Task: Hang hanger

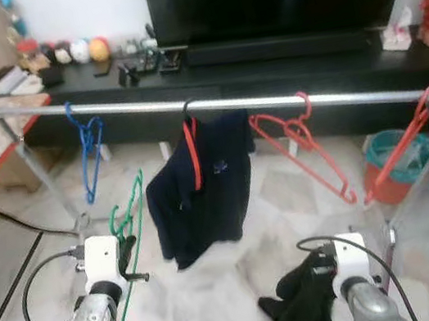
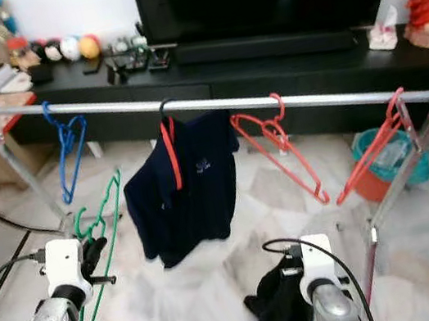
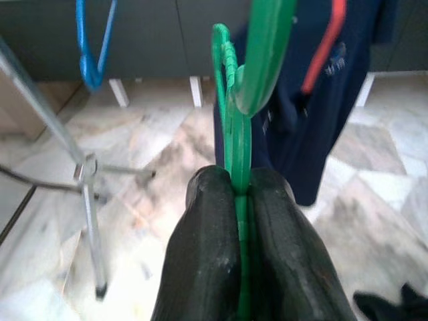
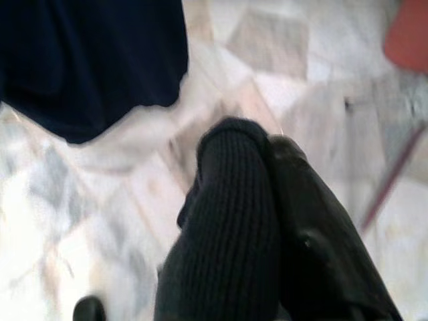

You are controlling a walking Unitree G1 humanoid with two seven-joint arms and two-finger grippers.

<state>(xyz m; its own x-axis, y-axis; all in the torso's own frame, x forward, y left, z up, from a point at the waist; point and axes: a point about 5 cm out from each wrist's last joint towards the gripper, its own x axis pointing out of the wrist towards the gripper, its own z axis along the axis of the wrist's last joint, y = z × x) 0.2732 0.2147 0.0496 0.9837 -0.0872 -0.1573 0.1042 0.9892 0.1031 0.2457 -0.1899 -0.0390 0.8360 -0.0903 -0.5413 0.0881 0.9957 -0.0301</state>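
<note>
Pinching the green hanger (image 3: 235, 144) between clenched jaws, the left gripper (image 1: 126, 255) holds it low by its shaft, hook upward, below the rail (image 1: 271, 101) and just left of the navy shirt (image 1: 201, 188). Thin and wiry, the hanger looks light and fairly stiff but slick, so it may swivel in the grip; the hold close under the hook should keep that hook steerable. At the right, the right gripper (image 2: 290, 280) has its jaws closed on a dark knit cloth (image 4: 231, 234), soft and limp, hanging near the floor (image 1: 216, 310). Along the rail hang a blue hanger (image 1: 90, 153), a red hanger (image 1: 194, 152) carrying the shirt, and two more red hangers (image 1: 299, 145) to the right. Free rail shows between the blue hanger and the shirt, a likely spot for the hook.
</note>
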